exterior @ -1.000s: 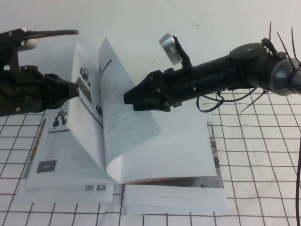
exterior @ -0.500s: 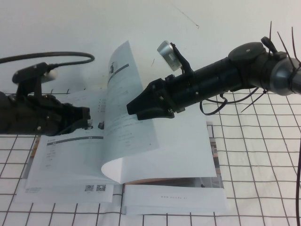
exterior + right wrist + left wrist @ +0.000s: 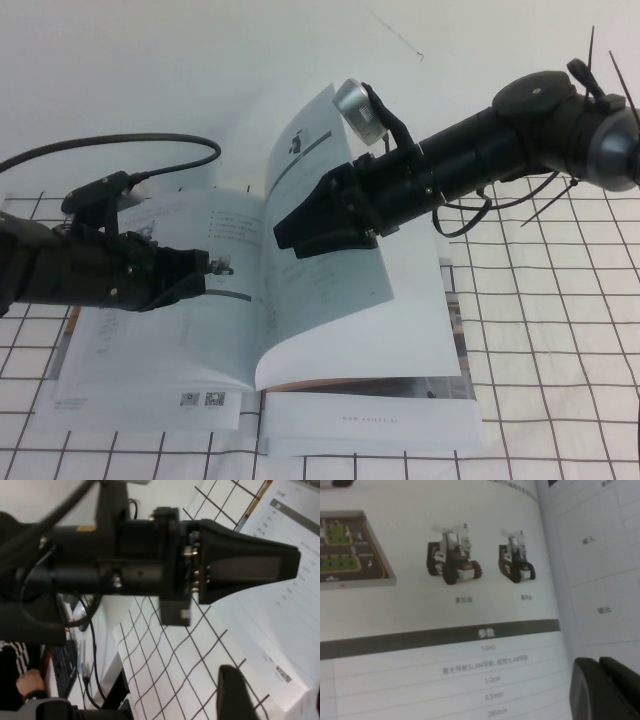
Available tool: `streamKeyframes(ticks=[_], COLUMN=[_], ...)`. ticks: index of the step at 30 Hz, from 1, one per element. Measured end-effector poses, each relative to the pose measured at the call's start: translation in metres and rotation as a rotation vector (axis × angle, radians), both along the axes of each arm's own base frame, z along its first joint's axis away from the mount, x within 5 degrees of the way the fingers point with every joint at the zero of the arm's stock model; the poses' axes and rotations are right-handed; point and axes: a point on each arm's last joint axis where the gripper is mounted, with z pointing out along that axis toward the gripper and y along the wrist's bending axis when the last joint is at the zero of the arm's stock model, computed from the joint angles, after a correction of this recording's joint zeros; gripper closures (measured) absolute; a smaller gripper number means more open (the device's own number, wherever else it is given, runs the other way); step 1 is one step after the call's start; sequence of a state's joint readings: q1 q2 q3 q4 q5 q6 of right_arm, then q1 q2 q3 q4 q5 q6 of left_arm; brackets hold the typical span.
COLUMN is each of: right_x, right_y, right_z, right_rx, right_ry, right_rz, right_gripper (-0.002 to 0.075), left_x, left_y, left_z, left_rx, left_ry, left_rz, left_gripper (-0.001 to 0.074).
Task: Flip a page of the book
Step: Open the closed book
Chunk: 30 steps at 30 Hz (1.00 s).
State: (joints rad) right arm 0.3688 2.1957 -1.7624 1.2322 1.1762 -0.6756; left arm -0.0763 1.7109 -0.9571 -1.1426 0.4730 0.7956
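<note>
**Page upright mid-turn, right arm in front of it, not yet laid flat**

The book (image 3: pixel 250 330) lies open near the back edge of the surface (image 3: pixel 560 330), on top of wider white sheets (image 3: pixel 370 425) with QR codes. The page (image 3: pixel 325 240) stands roughly upright from the spine, leaning a bit toward the right half, top edge curling back.

Right gripper (image 3: pixel 290 232) sits against the left-hand face of the standing page, about mid-height, above the book's right half. It looks like contact or very near; cannot tell which. Fingers in the high view read as one dark wedge, so cannot tell if they are wide or narrow; nothing visibly pinched between them.

Left gripper (image 3: pixel 205 268) hovers low over the book's left half, tip pointing at the spine. Left wrist view shows the left-hand leaf printed with small wheeled robots (image 3: pixel 454 560), a green photo (image 3: pixel 340 550) and a grey bar (image 3: pixel 440 637); only a dark tip shows at that picture's corner. Its fingers look close together in the high view, with no paper between them, but cannot say for sure.

Progress, judged: lift is done, page is about halfway through its arc. Left to do: push it on down toward the right half, let it settle flat, clear both arms. Risk: glossy leaf could flop back left if unsupported.
</note>
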Motion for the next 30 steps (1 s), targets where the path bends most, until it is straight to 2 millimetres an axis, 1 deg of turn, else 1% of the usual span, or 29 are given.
streamKeyframes(ticks=[4,7,9,11,14,17,20,23,30], right_x=[-0.004,-0.005,-0.006,-0.008,-0.009,-0.011,-0.01,-0.008,-0.004], right_y=[-0.003,-0.008,-0.01,-0.012,-0.015,-0.013,-0.009,-0.007,-0.013], right_z=[0.01,0.009,0.0,-0.014,-0.034,-0.049,-0.057,-0.063,-0.076], right_rx=[-0.044,-0.142,-0.261,-0.43,-0.642,-0.757,-0.803,-0.815,-0.904], right_ry=[-0.024,-0.042,-0.052,-0.066,-0.085,-0.101,-0.123,-0.124,-0.134], right_rz=[0.009,0.005,0.003,0.009,0.022,0.037,0.032,0.008,-0.015], right_gripper=[0.0383,0.0409,0.0449,0.0498,0.0566,0.0624,0.0671,0.0693,0.0704], left_x=[0.003,0.006,0.006,0.007,0.007,0.007,0.007,0.007,0.007], left_y=[0.0,0.0,0.0,0.0,0.0,0.0,0.0,0.0,0.0], left_z=[-0.016,-0.031,-0.039,-0.044,-0.046,-0.046,-0.047,-0.047,-0.044], left_rx=[0.011,0.011,0.013,0.013,0.015,0.017,0.021,0.023,0.018], left_ry=[0.042,0.085,0.107,0.121,0.126,0.125,0.122,0.121,0.115], left_rz=[-0.002,0.001,0.0,0.001,-0.001,-0.001,-0.007,-0.007,-0.008], left_gripper=[0.0737,0.0737,0.0737,0.0737,0.0737,0.0737,0.0737,0.0737,0.0737])
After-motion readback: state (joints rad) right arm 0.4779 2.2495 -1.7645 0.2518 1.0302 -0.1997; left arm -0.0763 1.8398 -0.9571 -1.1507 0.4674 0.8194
